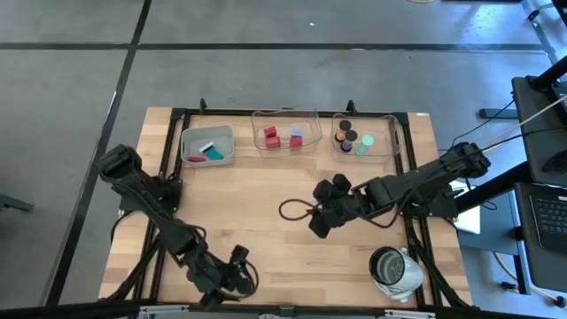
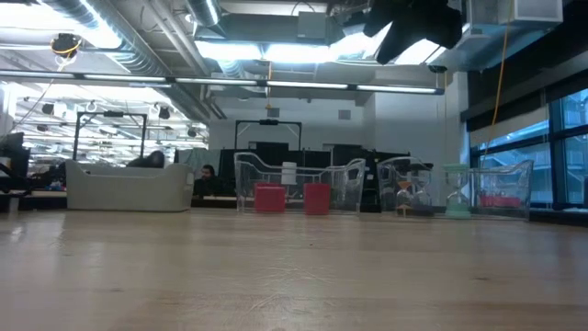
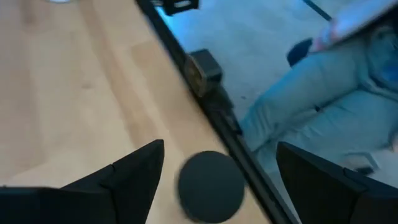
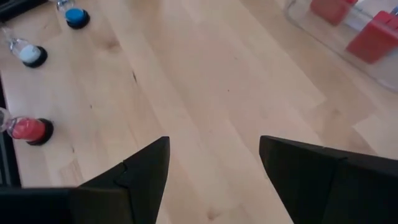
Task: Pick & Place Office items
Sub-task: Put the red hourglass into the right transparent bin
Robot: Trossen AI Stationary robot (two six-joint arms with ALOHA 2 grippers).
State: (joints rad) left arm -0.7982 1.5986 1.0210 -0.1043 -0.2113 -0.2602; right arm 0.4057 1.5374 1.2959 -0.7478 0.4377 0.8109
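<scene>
High view places the left gripper [image 1: 232,282] at the near edge of the table, left of centre, and the right gripper [image 1: 321,221] over the bare middle of the table [image 1: 266,186]. Three trays stand along the far edge: a grey tray [image 1: 207,144] with teal and white pieces, a clear middle tray [image 1: 286,130] with red blocks [image 1: 271,136], and a clear right tray [image 1: 365,136] with black-ended and green sand timers. A silvery-white container [image 1: 392,268] sits at the near right corner.

Left wrist view shows the left fingers [image 3: 127,174] spread wide and holding nothing. A black-capped sand timer stands on the wood between them, just beside the dark edge rail [image 3: 205,93]. A person's trousered leg [image 3: 323,99] shows beyond the table.

Right wrist view shows the right fingers [image 4: 140,168] part-open and empty above bare wood.

Step in hand, as judged: pick the black-capped sand timer with the left gripper.
- Centre the timer between the fingers before descending.
- Keep the outer finger clear of the rail.
- Lower until the fingertips straddle the timer's rim, then close.
- Lift straight up; a timer nudged sideways could slip off the table edge.
</scene>
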